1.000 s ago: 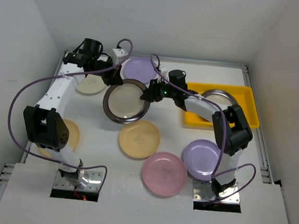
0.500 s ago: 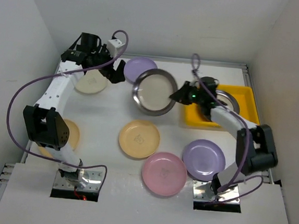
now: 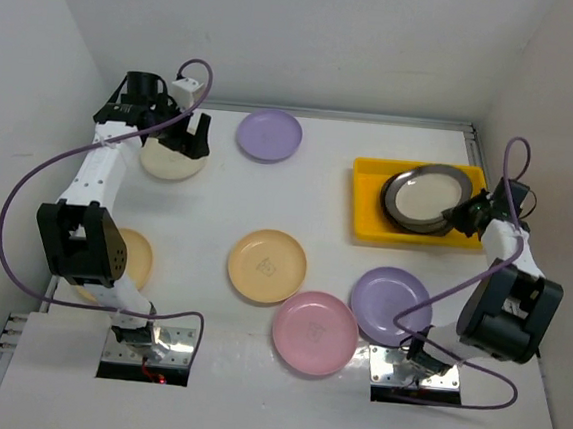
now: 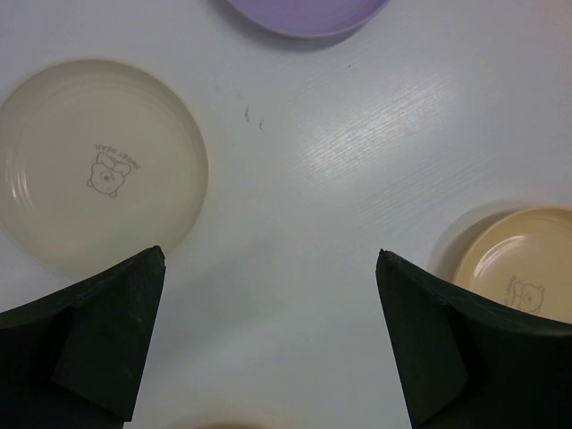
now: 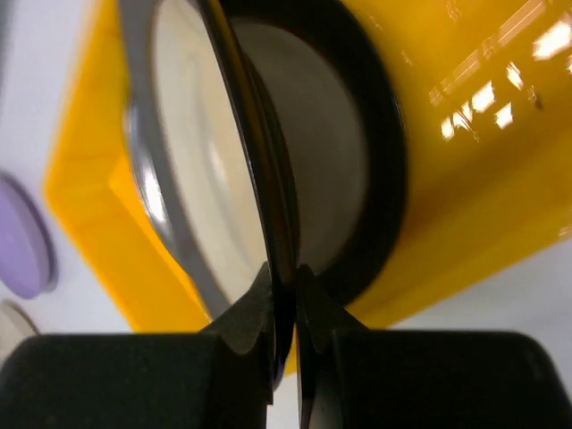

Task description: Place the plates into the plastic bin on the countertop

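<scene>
Since a second ago the dark-rimmed plate [image 3: 431, 192] has travelled from mid-desk into the yellow bin [image 3: 366, 222] at 3 o'clock, carried by the right hand [image 3: 470, 213]. The left hand [image 3: 180, 133] has let go and drawn back to 10 o'clock.

From above, the left hand hangs spread wide over a cream plate [image 3: 165, 164]. A lilac plate [image 3: 269, 135] lies at 12 o'clock and a pale orange plate [image 3: 267, 266] in the middle. A pink plate [image 3: 314, 331] and a second lilac plate [image 3: 391, 304] sit toward 5 o'clock. Another orange plate [image 3: 134, 256] is half hidden under the left arm at 8 o'clock. The desk [image 3: 217, 208] is matte white with a thin metal edge, boxed in by plain white walls.

At the left wrist, the two black fingers [image 4: 98, 340] stand far apart with bare desk between them. The cream plate, round and faintly ribbed with a small bear print, lies at 10 o'clock.

At the right wrist, the fingers [image 5: 246, 322] are clenched on the thin rim of the dark-rimmed plate. It is seen edge-on, tilted over a second dark-rimmed plate [image 5: 357, 134] in the glossy plastic bin.
</scene>
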Available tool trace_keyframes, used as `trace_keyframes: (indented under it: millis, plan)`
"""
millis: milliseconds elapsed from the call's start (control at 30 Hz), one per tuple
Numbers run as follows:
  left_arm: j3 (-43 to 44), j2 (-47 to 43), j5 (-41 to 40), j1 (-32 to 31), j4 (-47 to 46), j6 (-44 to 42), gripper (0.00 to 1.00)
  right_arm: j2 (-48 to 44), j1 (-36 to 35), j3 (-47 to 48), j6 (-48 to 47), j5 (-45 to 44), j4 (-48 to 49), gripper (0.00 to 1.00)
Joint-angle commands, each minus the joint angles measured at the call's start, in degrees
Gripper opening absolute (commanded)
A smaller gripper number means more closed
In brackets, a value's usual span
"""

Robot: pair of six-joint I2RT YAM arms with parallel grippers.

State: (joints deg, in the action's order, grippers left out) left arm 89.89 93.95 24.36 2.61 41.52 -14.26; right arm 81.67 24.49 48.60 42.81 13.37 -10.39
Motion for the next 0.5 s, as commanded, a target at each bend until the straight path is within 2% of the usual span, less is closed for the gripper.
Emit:
trace_keyframes:
  millis: [0, 100, 167, 200, 267, 333, 367, 467]
  plan:
    - [-0.06, -3.16, 0.07, -0.06, -1.09, 0.37, 1.0, 3.03, 0.03, 6.24, 0.61, 6.5, -1.3, 0.0]
    - [-0.59, -3.69, 0.07, -0.06, -1.09, 0.37, 1.0, 6.38, 0.55, 7.91, 0.26, 6.41, -1.21, 0.01]
    - [-0.59, -3.69, 0.6, -0.06, -1.09, -0.15, 1.0, 8.23, 0.64, 9.31, -0.18, 7.37, -1.56, 0.19]
    - [-0.59, -3.69, 0.6, -0.06, -1.09, -0.15, 1.0, 9.55, 0.47, 9.84, -0.96, 7.55, -2.17, 0.39]
    - [-1.12, -3.69, 0.6, -0.06, -1.09, -0.15, 1.0, 11.05, 0.38, 12.73, -2.81, 6.59, -7.49, 0.58]
    - [-1.12, -3.69, 0.6, -0.06, -1.09, -0.15, 1.0, 12.19, -0.06, 14.15, -5.17, 4.22, -9.9, 0.7]
    - [-1.12, -3.69, 0.6, -0.06, -1.09, -0.67, 1.0, 12.55, -0.32, 14.76, -5.71, 2.12, -12.87, 0.79]
    - [-1.12, -3.69, 1.12, -0.06, -1.09, -0.68, 1.0, 12.72, -1.2, 16.08, -8.96, -4.11, -16.48, 0.84]
